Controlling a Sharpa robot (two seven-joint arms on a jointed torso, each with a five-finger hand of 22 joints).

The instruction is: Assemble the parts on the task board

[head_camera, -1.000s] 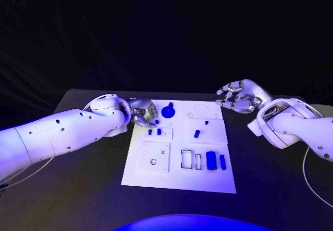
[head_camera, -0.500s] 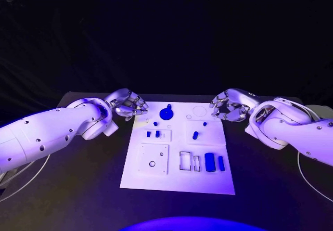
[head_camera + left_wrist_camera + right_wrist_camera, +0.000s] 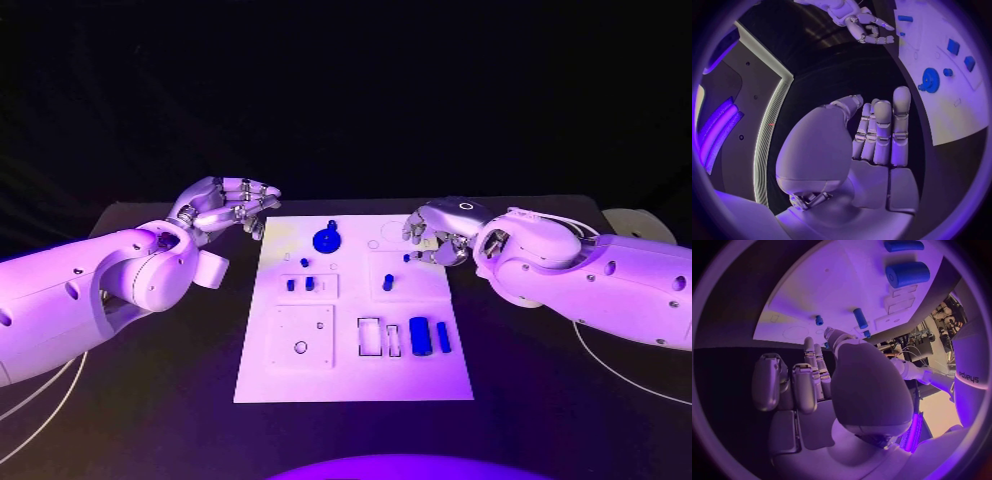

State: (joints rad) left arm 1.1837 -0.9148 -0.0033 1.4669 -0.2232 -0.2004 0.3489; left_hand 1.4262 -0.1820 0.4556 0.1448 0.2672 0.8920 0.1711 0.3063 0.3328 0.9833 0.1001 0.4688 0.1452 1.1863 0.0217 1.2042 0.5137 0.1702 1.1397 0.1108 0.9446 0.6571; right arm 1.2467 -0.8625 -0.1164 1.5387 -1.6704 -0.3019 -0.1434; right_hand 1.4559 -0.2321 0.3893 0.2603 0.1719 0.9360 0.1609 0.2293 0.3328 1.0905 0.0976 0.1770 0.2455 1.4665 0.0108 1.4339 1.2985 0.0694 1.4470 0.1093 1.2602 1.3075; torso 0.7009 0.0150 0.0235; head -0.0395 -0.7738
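Two hands hang over a black table [image 3: 144,400] in a dark room. The left hand [image 3: 224,205] is partly open and empty. The right hand [image 3: 437,232] curls, empty, beside the task board [image 3: 353,375]. Blue parts [image 3: 420,335] lie there; the left wrist view shows a lit strip [image 3: 770,120].

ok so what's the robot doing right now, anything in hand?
Nothing is held. The left hand hangs off the far left corner of the task board, empty with fingers apart. The right hand hangs over the board's far right edge, fingers curled, apparently empty. The blue parts all lie on the board: a round gear-like piece near the far edge, small pegs mid-board, and a thick cylinder beside a slimmer bar nearer the robot.
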